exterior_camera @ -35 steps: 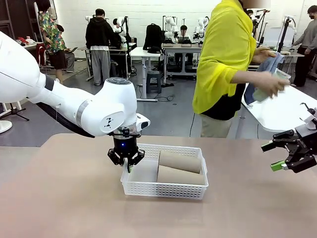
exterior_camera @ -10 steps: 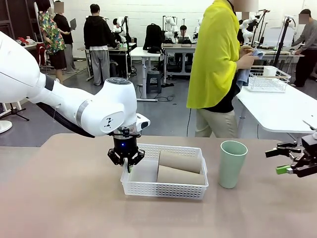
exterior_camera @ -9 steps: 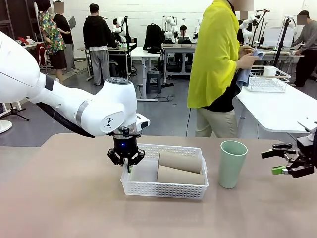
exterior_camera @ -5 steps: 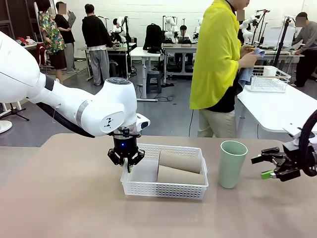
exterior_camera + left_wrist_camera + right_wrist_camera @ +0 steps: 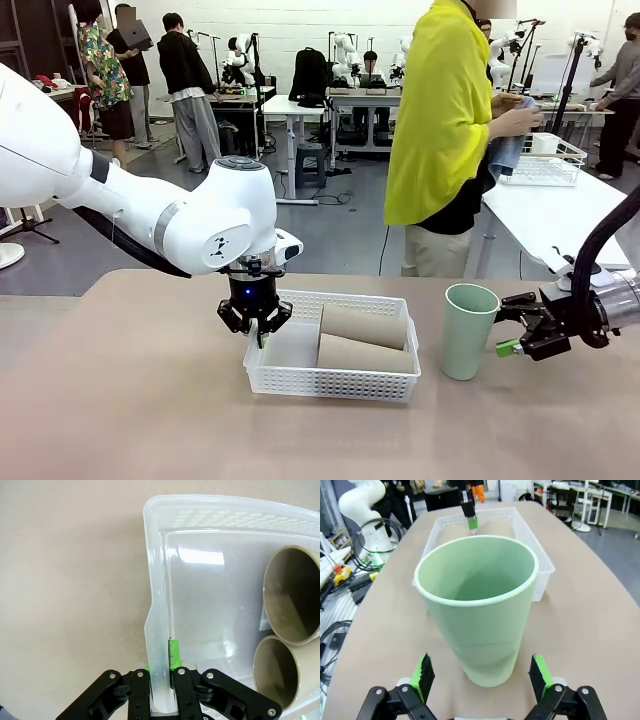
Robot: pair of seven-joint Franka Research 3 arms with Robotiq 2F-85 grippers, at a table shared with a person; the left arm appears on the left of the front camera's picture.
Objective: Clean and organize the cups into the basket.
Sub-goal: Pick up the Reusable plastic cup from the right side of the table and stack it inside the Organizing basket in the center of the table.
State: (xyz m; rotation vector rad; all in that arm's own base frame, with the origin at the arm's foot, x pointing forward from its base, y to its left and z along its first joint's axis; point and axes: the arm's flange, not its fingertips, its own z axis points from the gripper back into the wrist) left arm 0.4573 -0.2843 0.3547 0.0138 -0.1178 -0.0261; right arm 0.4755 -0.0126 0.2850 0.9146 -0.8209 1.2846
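A pale mint green cup [image 5: 470, 330] stands upright on the table, right of the basket [image 5: 330, 381]. Two taupe-brown cups [image 5: 362, 325] [image 5: 354, 354] lie side by side in the basket's right half. My left gripper [image 5: 256, 326] is shut on the basket's left end wall [image 5: 157, 630]; in the left wrist view its own point is [image 5: 161, 672] and the two brown cups' mouths [image 5: 295, 600] [image 5: 287, 680] face it. My right gripper [image 5: 507, 327] is open just right of the green cup. In the right wrist view the green cup [image 5: 477, 610] stands close ahead of the open gripper [image 5: 481, 672], untouched.
A person in a yellow top [image 5: 440, 120] stands at the far side, hands on a blue cloth [image 5: 505, 150]. A white wire rack [image 5: 545, 160] sits on the white table behind. The basket's left half [image 5: 210, 605] holds nothing.
The green cup went from the person's hands to the table. My right gripper has moved left, up to that cup, still open. The left arm has not moved.
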